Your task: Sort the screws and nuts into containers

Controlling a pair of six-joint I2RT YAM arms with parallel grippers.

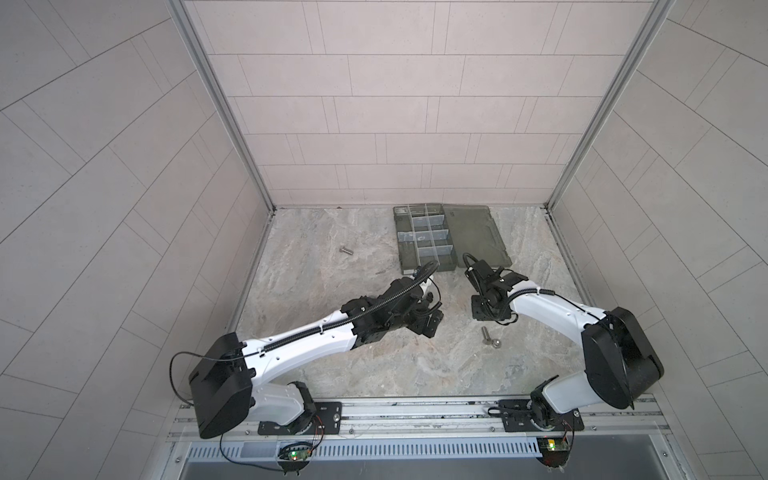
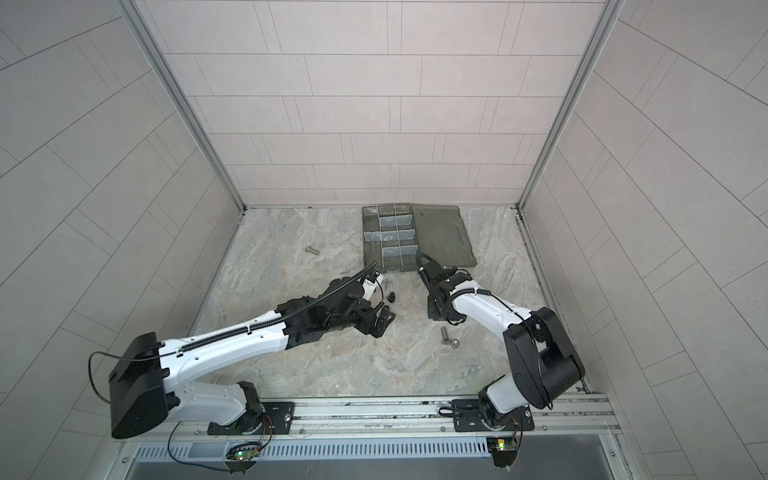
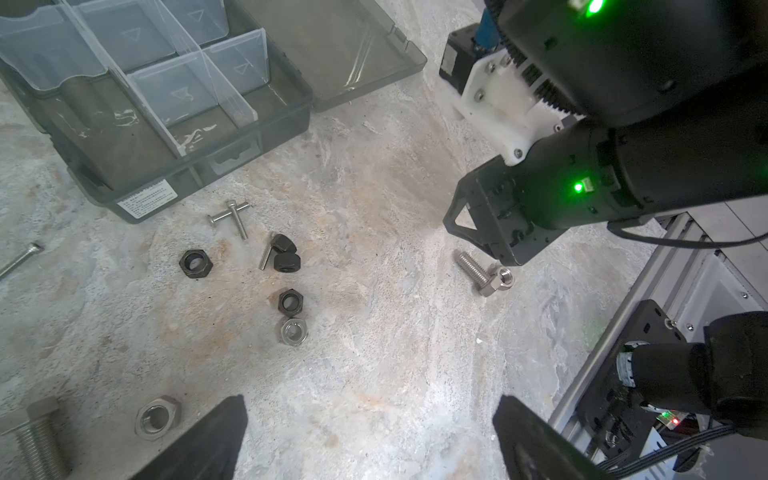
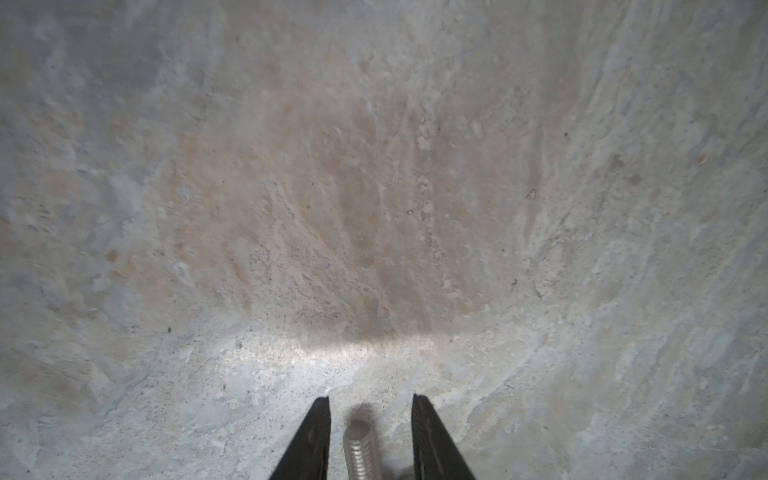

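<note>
Steel screw (image 4: 358, 451) lies between my right end effector's (image 4: 371, 398) parted jaws; left end effector (image 3: 370, 401) agape; box label (image 3: 146, 198), left wrist view only, illegible.

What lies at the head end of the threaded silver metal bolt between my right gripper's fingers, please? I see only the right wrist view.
Observer: In the left wrist view, a shiny silver hex nut rests against the hex head of that silver bolt.
Operator: Thank you. Where would the bolt be dropped?
Observer: In both top views the smoky grey-green translucent organizer box lies open at the far side of the stone-patterned table, beyond the right gripper.
Operator: Is the other arm in the way?
Observer: No; the left gripper is open and empty.
</note>
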